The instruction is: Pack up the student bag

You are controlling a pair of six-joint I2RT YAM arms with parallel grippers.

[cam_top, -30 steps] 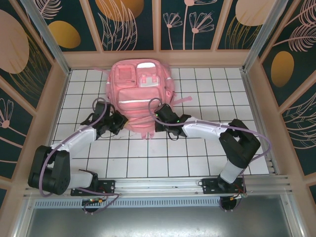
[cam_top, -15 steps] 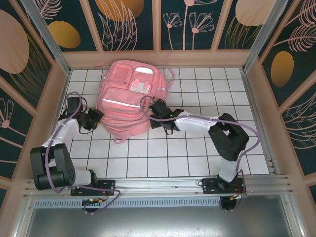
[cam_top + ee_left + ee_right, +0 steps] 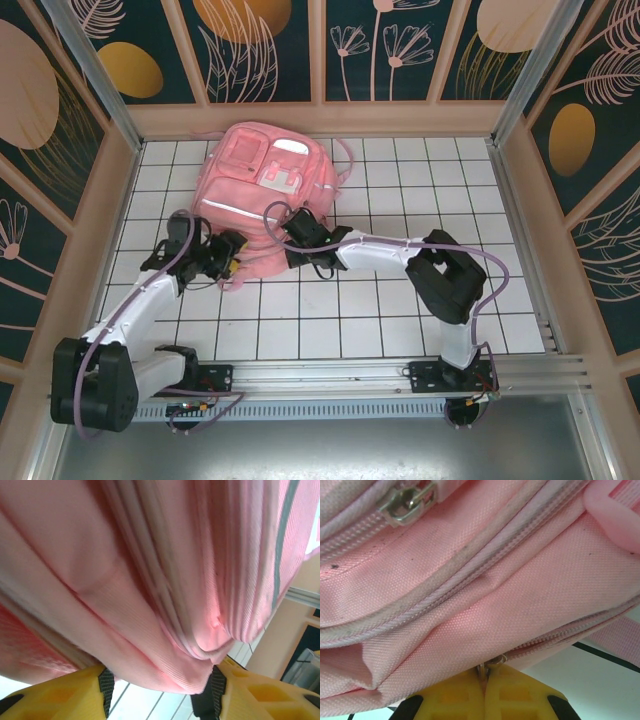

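Note:
The pink student bag [image 3: 262,188] lies front-up at the back left of the white tiled table, tilted to the right. My left gripper [image 3: 228,262] is at its near left corner. In the left wrist view that gripper [image 3: 160,685] is open, and a fold of the bag's fabric [image 3: 165,605] hangs between its yellow fingers [image 3: 65,695]. At the bag's near edge, my right gripper [image 3: 290,236] is shut. In the right wrist view its tips [image 3: 484,676] pinch a small metal zipper pull [image 3: 492,661] at the end of a zipper line. The bag's inside is hidden.
Wooden walls [image 3: 110,200] close in the table on the left, back and right. A metal rail [image 3: 330,378] runs along the near edge. A loose pink strap [image 3: 346,158] curls off the bag's right side. Bare tiles [image 3: 420,200] lie right of the bag.
The bag has shifted and turned clockwise. My left gripper let go, swung out left, then returned to the bag's near left corner with open jaws. The right gripper moved left, still shut.

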